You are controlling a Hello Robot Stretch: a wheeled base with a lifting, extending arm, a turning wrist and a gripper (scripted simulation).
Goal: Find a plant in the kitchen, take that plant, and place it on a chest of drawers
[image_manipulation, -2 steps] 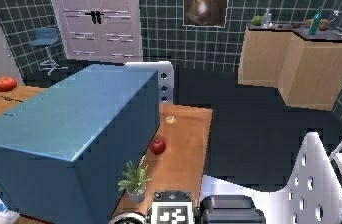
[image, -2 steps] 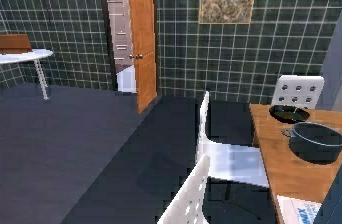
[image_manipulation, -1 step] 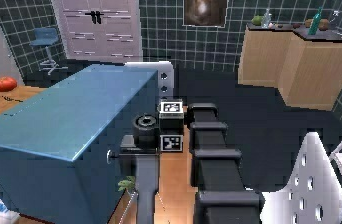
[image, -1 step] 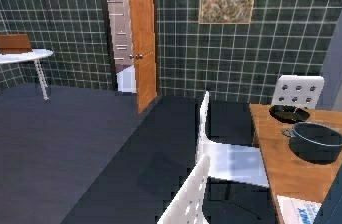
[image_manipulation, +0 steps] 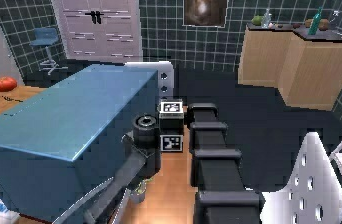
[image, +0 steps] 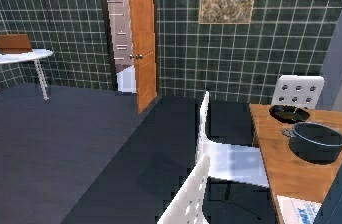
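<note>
In the forward view, a round white table stands at the far left against the dark green tiled wall, with a brown box on it. Right of it an orange door stands open, and farther right a framed picture hangs high on the tiles. White chairs stand around a wooden table at the right, which bears a black bowl and a dark pot.

In the arm side view, an orange-red round thing lies at the far left on that wooden table, and a large blue box takes up most of the tabletop. Behind it stand a blue stool and a white cabinet. The gripper sits at the blue box's right edge, just left of the two white marker squares. With the box at and behind it, I cannot tell whether it holds anything. The dark arm rises from the bottom edge just right of the middle.

Far up at the right stands a light wooden counter with several small things on top. One of them is a small green blob, but the plant is the small potted one just below the gripper, by the blue box's right side. The blob is well apart from the gripper, up and to the right across dark floor. A white chair back shows at the bottom right.
</note>
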